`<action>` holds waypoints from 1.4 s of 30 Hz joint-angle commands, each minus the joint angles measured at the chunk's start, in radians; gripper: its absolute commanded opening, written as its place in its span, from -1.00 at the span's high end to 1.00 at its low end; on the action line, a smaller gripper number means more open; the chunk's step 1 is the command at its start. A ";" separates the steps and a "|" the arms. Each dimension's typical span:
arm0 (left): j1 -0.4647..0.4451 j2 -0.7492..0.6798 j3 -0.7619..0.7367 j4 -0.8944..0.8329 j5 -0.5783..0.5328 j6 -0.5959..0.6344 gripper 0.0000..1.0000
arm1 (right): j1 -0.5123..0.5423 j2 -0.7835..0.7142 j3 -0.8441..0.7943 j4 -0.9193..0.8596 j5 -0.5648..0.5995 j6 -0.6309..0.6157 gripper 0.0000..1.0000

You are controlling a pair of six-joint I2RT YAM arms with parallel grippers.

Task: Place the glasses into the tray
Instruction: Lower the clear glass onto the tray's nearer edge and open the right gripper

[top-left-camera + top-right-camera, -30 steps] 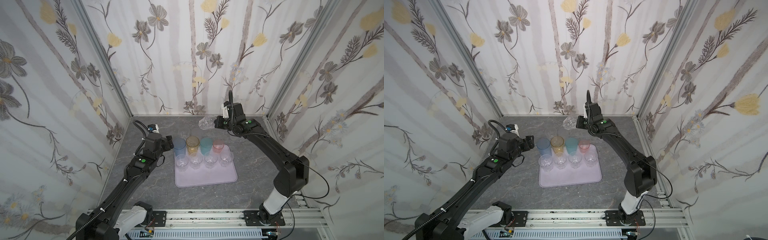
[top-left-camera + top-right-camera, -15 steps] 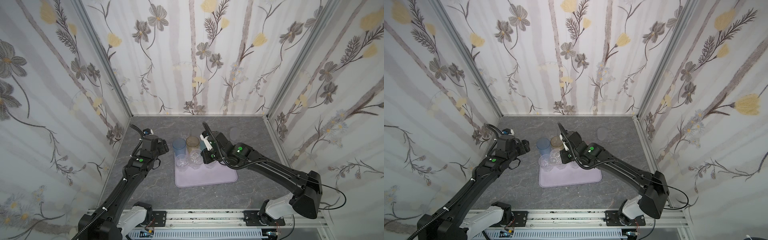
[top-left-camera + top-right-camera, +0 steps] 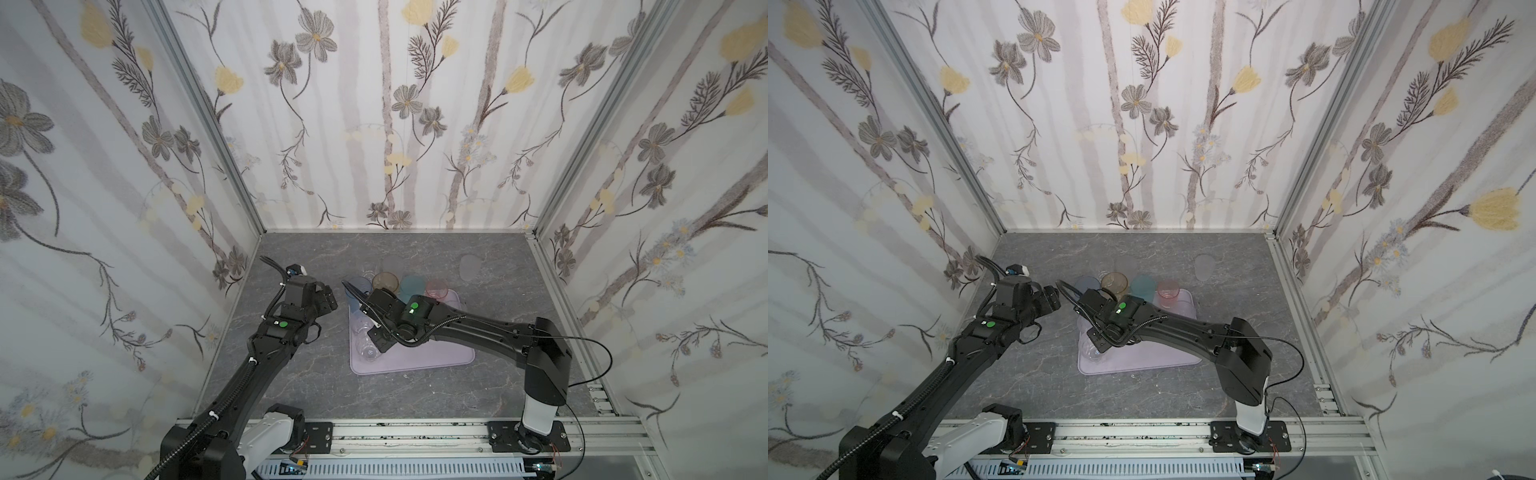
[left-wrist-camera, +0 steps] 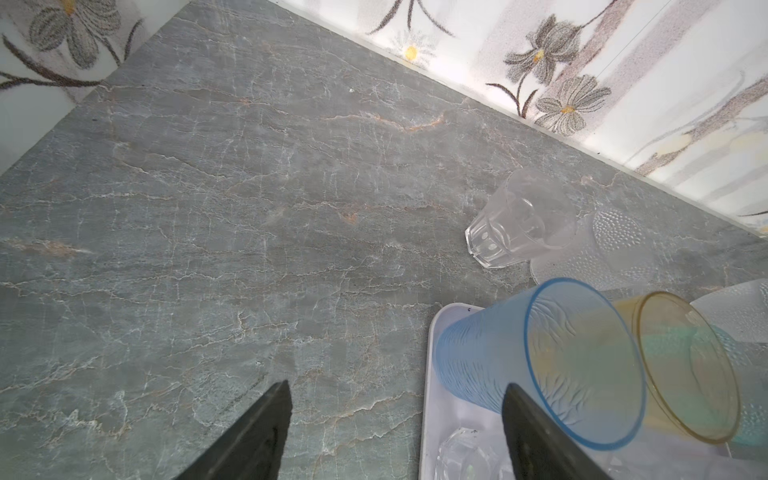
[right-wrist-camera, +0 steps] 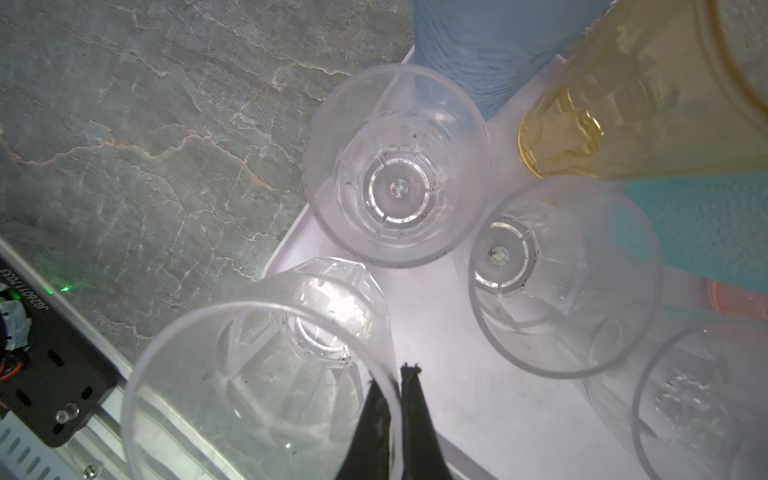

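- Swung down since a second ago from the back of the table (image 3: 324, 253) to the near left corner of the tray (image 3: 436, 357): right gripper (image 5: 392, 378), reaching across the middle.
- Pinched on the rim of a clear tumbler (image 5: 257, 374), one finger inside, one outside; tumbler tilted, base over that tray corner, contact with the tray impossible to tell.
- Spread wide and holding nothing: left gripper (image 4: 395, 386), over bare table just beside the tray's far left corner and the blue tumbler (image 4: 498, 361).
- Lined along the tray's far edge beside the blue one: amber tumbler (image 3: 384, 281), teal tumbler (image 3: 410, 284), pink tumbler (image 3: 436, 288); upright clear tumblers (image 5: 395, 187) in front of them.
- Standing upright on the table behind the tray: faceted tumbler (image 4: 519, 220), just beside a frosted tumbler (image 4: 615, 245).
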 commanded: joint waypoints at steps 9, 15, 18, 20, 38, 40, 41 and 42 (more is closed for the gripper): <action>0.005 0.001 -0.011 0.040 0.003 0.001 -0.65 | 0.003 0.088 0.064 -0.038 -0.006 -0.021 0.85; 0.005 0.011 -0.012 0.048 0.004 0.002 -0.64 | 0.003 0.115 0.074 -0.026 -0.012 -0.019 0.80; 0.005 0.013 -0.012 0.049 0.003 0.002 -0.65 | 0.003 0.118 0.073 -0.018 -0.021 -0.014 0.78; 0.005 0.014 -0.011 0.050 0.004 0.003 -0.65 | 0.003 0.123 0.076 -0.012 -0.020 -0.010 0.77; 0.006 0.014 -0.001 0.059 0.006 0.005 -0.65 | -0.013 0.089 0.096 0.011 -0.072 0.015 0.55; 0.005 0.010 0.011 0.059 0.002 0.011 -0.65 | -0.034 0.057 0.108 0.013 -0.085 0.011 0.49; 0.005 0.010 0.021 0.060 -0.002 0.013 -0.65 | -0.050 0.040 0.118 0.012 -0.095 0.009 0.45; 0.005 0.013 0.031 0.060 -0.009 0.014 -0.65 | -0.064 0.030 0.128 0.013 -0.100 0.009 0.42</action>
